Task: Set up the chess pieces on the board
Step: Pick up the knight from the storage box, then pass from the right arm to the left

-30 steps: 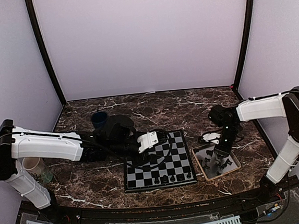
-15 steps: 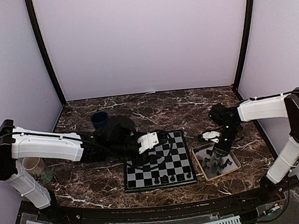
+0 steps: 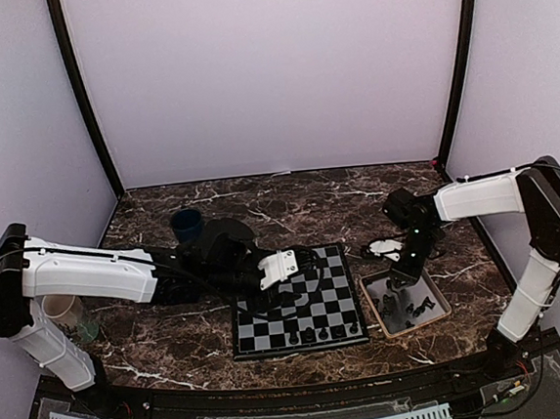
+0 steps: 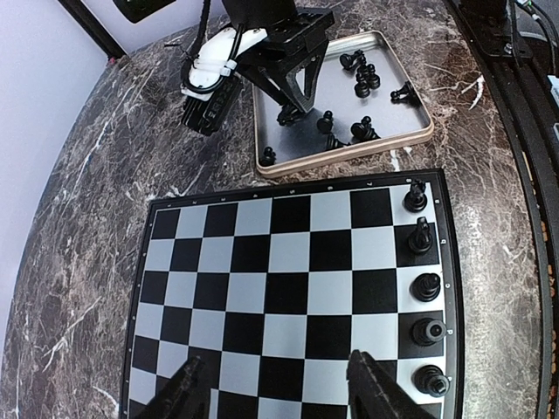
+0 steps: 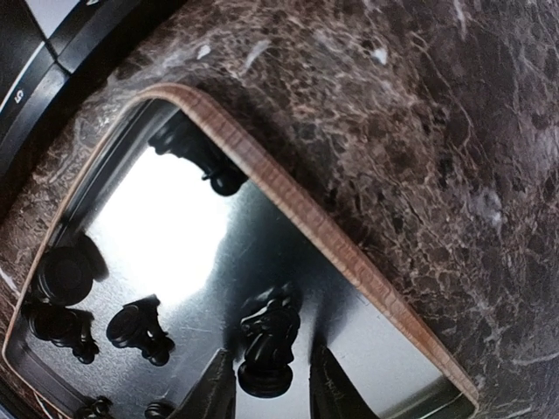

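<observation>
The board [image 3: 313, 305] [image 4: 262, 288] lies at the table's centre, with several chess pieces [image 3: 323, 333] [image 4: 426, 286] lined along its near edge. More dark pieces [image 4: 362, 78] lie in the tan-rimmed tray [image 3: 443, 298] [image 5: 332, 244] to the right. My left gripper [image 3: 302, 262] [image 4: 278, 384] hovers open over the board's far part, nothing between its fingers. My right gripper [image 3: 401, 275] [image 5: 269, 388] is down by the middle of the tray's far side, open, its fingertips [image 5: 214, 388] either side of a knight [image 5: 269, 336], with a gap showing on the right.
A blue cup [image 3: 186, 224] sits behind the left arm. A pale cup [image 3: 63, 309] stands at the far left. Other pieces [image 5: 140, 327] lie close to the knight. Enclosure walls ring the marble table.
My right gripper has shifted left and a little away, to the middle of the tray's far side, and its jaws have narrowed slightly. The left arm has not moved.
</observation>
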`<state>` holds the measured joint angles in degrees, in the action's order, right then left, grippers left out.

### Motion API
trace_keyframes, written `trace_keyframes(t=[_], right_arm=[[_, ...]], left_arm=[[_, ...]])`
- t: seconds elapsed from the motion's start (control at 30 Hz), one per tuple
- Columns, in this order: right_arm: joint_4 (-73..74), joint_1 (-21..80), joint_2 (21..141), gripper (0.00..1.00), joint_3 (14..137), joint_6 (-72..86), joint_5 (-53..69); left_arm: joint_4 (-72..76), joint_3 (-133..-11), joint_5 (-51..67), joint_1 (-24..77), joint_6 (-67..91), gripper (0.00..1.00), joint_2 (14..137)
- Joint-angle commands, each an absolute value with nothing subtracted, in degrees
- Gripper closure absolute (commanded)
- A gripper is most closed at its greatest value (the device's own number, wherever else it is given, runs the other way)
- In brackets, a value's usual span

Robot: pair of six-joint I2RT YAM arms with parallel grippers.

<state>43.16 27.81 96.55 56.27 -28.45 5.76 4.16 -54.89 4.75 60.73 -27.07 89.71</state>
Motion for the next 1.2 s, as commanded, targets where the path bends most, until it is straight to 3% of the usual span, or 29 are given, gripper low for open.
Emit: trace_keyframes(t=[0.0,0.2,0.33,0.53,0.8,1.17], right_arm=[[42.8,28.1,97.9,0.74,56.9,-28.7,6.7],[43.5,28.1,96.8,0.84,56.7,-28.7,6.3],[45.2,28.1,92.1,0.86,57.7,-29.0,8.4],[45.8,28.4,84.5,0.85,62.9,-29.6,19.0],[43.3,32.7,84.7,0.85,70.9,-29.0,18.5],[43.0,41.4,90.6,0.85,77.9,-30.7,13.5]], left_arm=[[3.3,-55.2,4.1,61.3,-28.0,0.44,89.8],[3.5,-55.5,3.3,61.3,-27.5,0.44,90.0],[4.7,-56.5,0.1,61.3,-22.6,0.44,90.3],[7.6,-60.9,2.9,56.3,0.5,0.44,89.8],[16.0,-61.9,15.0,48.5,39.1,0.5,91.1],[33.6,-62.7,25.1,48.4,56.6,0.57,102.0]])
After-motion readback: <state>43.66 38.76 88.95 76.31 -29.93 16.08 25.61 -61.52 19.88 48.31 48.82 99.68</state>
